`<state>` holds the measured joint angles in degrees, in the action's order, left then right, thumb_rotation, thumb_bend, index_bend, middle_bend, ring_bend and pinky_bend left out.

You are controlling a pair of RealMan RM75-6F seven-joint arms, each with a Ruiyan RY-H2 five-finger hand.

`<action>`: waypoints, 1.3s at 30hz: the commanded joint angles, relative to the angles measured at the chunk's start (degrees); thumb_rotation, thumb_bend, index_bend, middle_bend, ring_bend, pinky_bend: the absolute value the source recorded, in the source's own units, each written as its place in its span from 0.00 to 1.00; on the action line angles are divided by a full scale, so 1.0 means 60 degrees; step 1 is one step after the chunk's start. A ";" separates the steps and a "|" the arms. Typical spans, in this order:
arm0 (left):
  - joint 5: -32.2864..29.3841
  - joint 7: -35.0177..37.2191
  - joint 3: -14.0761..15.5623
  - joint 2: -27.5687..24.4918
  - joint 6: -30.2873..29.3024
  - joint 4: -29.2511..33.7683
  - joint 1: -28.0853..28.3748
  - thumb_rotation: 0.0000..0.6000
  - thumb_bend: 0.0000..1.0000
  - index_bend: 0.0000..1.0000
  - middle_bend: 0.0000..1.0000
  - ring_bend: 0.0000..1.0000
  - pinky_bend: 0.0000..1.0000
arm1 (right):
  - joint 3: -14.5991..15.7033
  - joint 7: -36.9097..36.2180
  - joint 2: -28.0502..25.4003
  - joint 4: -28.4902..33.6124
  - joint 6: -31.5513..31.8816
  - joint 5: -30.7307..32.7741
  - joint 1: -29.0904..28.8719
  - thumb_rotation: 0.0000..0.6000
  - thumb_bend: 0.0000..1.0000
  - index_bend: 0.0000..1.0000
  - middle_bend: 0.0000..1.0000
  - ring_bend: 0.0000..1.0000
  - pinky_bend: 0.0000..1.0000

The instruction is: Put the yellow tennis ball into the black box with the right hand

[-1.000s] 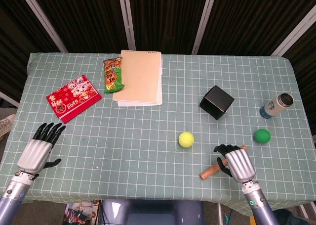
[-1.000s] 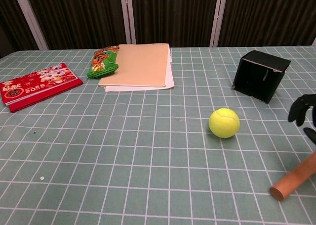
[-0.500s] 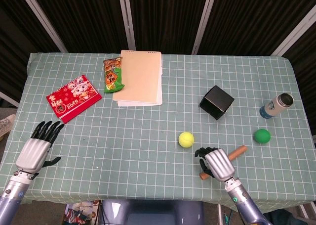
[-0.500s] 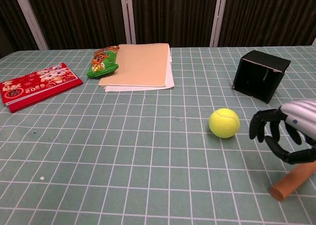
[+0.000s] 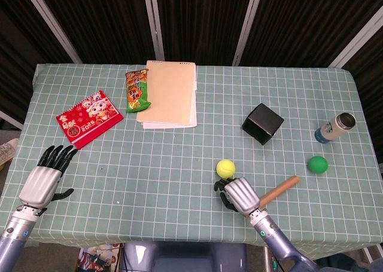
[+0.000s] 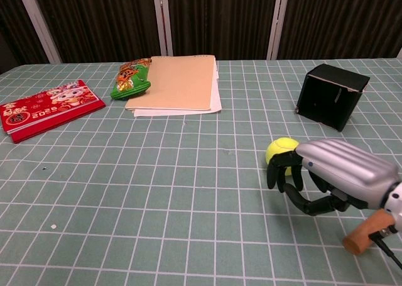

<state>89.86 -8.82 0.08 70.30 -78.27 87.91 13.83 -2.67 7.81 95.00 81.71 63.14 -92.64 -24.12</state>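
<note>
The yellow tennis ball (image 5: 225,167) (image 6: 280,149) lies on the checked cloth right of centre. My right hand (image 5: 237,195) (image 6: 331,175) sits just in front of it, fingers curled and apart, their tips at the ball's near side; no grip shows, and contact cannot be told. The black box (image 5: 263,124) (image 6: 331,95) stands tipped on the cloth beyond the ball, further right. My left hand (image 5: 45,177) rests open near the front left edge, holding nothing.
A wooden stick (image 5: 279,189) (image 6: 372,229) lies under my right forearm. A green ball (image 5: 318,164) and a can (image 5: 336,127) sit at the right. A tan folder (image 5: 169,93), a green snack bag (image 5: 137,89) and a red packet (image 5: 89,118) lie at the back left.
My right hand has swept leftward from beside the wooden stick to just in front of the tennis ball. The ball, the box and my left hand have stayed put.
</note>
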 commanded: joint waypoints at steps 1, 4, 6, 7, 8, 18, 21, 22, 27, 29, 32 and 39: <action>-0.0013 0.0010 -0.0004 -0.0003 0.0001 0.0000 -0.0003 1.00 0.05 0.00 0.05 0.00 0.00 | -0.0088 -0.0035 0.0130 -0.0085 -0.0099 0.0135 -0.0121 1.00 0.65 0.44 0.49 0.53 0.67; -0.0059 -0.0004 -0.0018 0.0011 0.0043 -0.0014 0.0010 1.00 0.05 0.00 0.05 0.00 0.00 | -0.0128 -0.0140 0.0227 -0.0156 -0.0205 0.0264 -0.0224 1.00 0.65 0.44 0.49 0.53 0.67; -0.0093 -0.0031 -0.0021 0.0028 0.0098 -0.0030 0.0028 1.00 0.05 0.00 0.05 0.00 0.00 | -0.0146 -0.0221 0.0303 -0.0237 -0.0261 0.0348 -0.0276 1.00 0.65 0.44 0.49 0.53 0.67; -0.0110 -0.0046 -0.0023 0.0039 0.0128 -0.0038 0.0039 1.00 0.05 0.00 0.05 0.00 0.00 | -0.0156 -0.0278 0.0348 -0.0278 -0.0298 0.0407 -0.0303 1.00 0.65 0.44 0.49 0.53 0.67; -0.0130 -0.0063 -0.0025 0.0053 0.0160 -0.0046 0.0050 1.00 0.05 0.00 0.05 0.00 0.00 | -0.0164 -0.0334 0.0391 -0.0323 -0.0320 0.0451 -0.0328 1.00 0.65 0.44 0.49 0.53 0.67; -0.0256 -0.0135 -0.0042 0.0110 0.0337 -0.0078 0.0116 1.00 0.05 0.00 0.04 0.00 0.00 | -0.0018 -0.0670 0.0742 -0.0600 -0.0115 0.0495 -0.0364 1.00 0.73 0.44 0.49 0.53 0.67; -0.0226 -0.0126 -0.0010 0.0082 0.0356 -0.0048 0.0120 1.00 0.05 0.00 0.04 0.00 0.00 | 0.0011 -0.0613 0.0874 -0.0714 0.0008 0.0435 -0.0378 1.00 0.75 0.44 0.49 0.53 0.67; -0.0214 -0.0118 -0.0003 0.0073 0.0354 -0.0034 0.0122 1.00 0.05 0.00 0.04 0.00 0.00 | 0.0019 -0.0645 0.0931 -0.0733 0.0026 0.0448 -0.0378 1.00 0.75 0.44 0.49 0.53 0.67; -0.0186 -0.0092 -0.0004 0.0048 0.0289 -0.0014 0.0104 1.00 0.05 0.00 0.04 0.00 0.00 | 0.0097 -0.0734 0.1076 -0.0740 0.0148 0.0412 -0.0371 1.00 0.75 0.44 0.49 0.53 0.67; -0.0187 -0.0090 0.0000 0.0050 0.0297 -0.0019 0.0106 1.00 0.05 0.00 0.04 0.00 0.00 | 0.0129 -0.0771 0.1115 -0.0713 0.0226 0.0370 -0.0363 1.00 0.76 0.44 0.49 0.53 0.67; -0.0167 -0.0081 0.0016 0.0049 0.0307 -0.0020 0.0112 1.00 0.05 0.00 0.04 0.00 0.00 | 0.0145 -0.0763 0.1189 -0.0759 0.0253 0.0349 -0.0394 1.00 0.76 0.44 0.49 0.53 0.67; -0.0149 -0.0068 0.0011 0.0037 0.0241 -0.0007 0.0091 1.00 0.05 0.00 0.04 0.00 0.00 | 0.0038 -0.0953 0.1288 -0.0885 0.0080 0.0525 -0.0538 1.00 0.76 0.44 0.49 0.53 0.67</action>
<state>88.96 -9.23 0.14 70.53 -76.82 87.87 14.38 -2.38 2.14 102.68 76.46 63.67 -89.55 -27.29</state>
